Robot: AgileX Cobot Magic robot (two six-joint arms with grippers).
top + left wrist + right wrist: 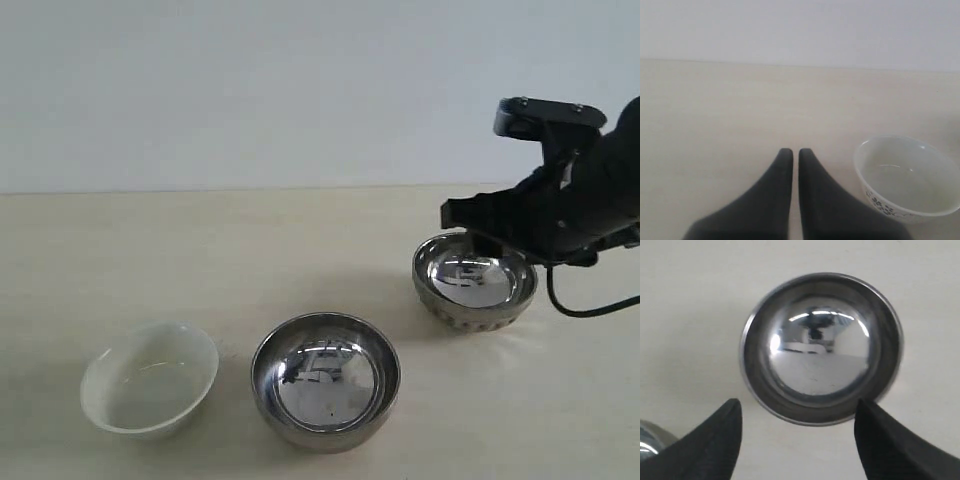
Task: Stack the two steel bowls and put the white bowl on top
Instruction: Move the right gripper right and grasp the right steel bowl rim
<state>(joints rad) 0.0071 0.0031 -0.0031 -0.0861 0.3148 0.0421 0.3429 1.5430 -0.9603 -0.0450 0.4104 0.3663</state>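
On the right of the desk [200, 250], the right claw [798, 402] hangs open over the ribbed steel bowl [474, 283], gripping nothing.
Closing off-centre on that mirror-slick rim could tip or skid it toward the smooth steel bowl [325, 385] nearby. The 2 steel bowls sit upright and apart, shiny and round; the glossy white bowl [150, 377] stands furthest left. The left claw [791, 152] is closed and empty.

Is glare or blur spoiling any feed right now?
Exterior view: even light, soft shadows, smooth shiny steel bowl mirrors the room. Left wrist view: shut left gripper blurred, glossy white bowl clear. Right wrist view: bright glints inside ribbed steel bowl, open right gripper soft-edged.
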